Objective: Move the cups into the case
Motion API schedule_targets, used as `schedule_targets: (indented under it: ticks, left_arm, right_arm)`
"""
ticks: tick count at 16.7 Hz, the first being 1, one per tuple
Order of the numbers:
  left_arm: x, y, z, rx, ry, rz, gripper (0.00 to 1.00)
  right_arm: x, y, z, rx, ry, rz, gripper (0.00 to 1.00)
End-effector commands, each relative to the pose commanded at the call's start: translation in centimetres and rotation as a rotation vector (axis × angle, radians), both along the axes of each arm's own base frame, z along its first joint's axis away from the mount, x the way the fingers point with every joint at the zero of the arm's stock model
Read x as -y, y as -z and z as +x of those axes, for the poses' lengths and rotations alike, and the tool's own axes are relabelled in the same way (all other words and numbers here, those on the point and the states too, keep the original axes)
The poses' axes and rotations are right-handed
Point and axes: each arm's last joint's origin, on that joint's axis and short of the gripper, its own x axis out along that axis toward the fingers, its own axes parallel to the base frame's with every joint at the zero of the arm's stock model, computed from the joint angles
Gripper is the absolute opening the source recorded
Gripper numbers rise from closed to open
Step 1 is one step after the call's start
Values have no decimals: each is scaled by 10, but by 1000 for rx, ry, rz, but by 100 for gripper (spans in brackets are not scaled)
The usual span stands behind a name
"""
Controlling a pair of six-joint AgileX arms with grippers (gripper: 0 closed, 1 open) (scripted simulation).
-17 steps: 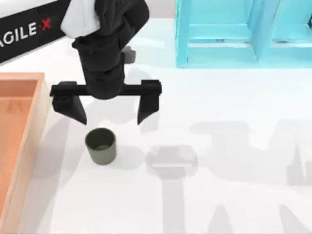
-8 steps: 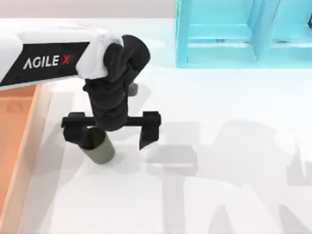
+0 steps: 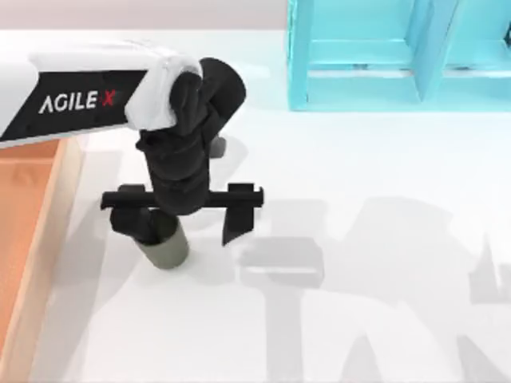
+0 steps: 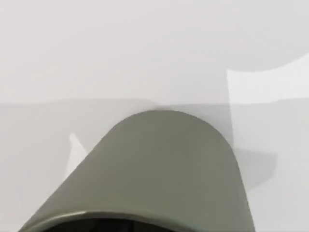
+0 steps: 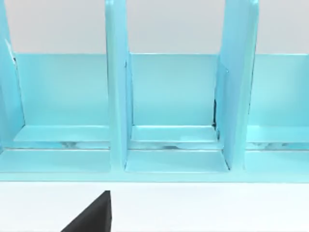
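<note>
The dark olive-green cup [image 3: 166,249] leans slightly left on the white table, just right of the case [image 3: 46,239], whose orange-tan floor and light rim run along the left edge. My left gripper [image 3: 184,234] has come down with its left finger in the cup's mouth and is open wide. The cup sits close against the gripper's left finger [image 3: 132,223], which hides part of its rim. The right finger [image 3: 239,222] stands well clear of it. In the left wrist view the cup's wall [image 4: 164,169] is very close. A black piece of my right gripper [image 5: 91,217] faces the shelf.
A cyan shelf unit [image 3: 383,56] with upright dividers stands at the back right of the table, also close in front of the right wrist camera as the cyan shelf unit [image 5: 169,96]. White tabletop stretches across the middle and right.
My left arm swung forward and lowered, so the open gripper that hung behind the cup now straddles its right wall. Over the last half second the fingers drew in slightly. The cup has tipped slightly to the left.
</note>
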Motion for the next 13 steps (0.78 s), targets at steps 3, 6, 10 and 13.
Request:
schedule_targets:
  ticks: [3, 6, 10, 13]
  left_arm:
    - [0, 0, 0, 0, 0, 0, 47]
    - [0, 0, 0, 0, 0, 0, 25]
    - [0, 0, 0, 0, 0, 0, 0]
    - [0, 0, 0, 0, 0, 0, 0]
  right_arm:
    - [0, 0, 0, 0, 0, 0, 100]
    - [0, 0, 0, 0, 0, 0, 100]
    - [0, 0, 0, 0, 0, 0, 100]
    - [0, 0, 0, 0, 0, 0, 100]
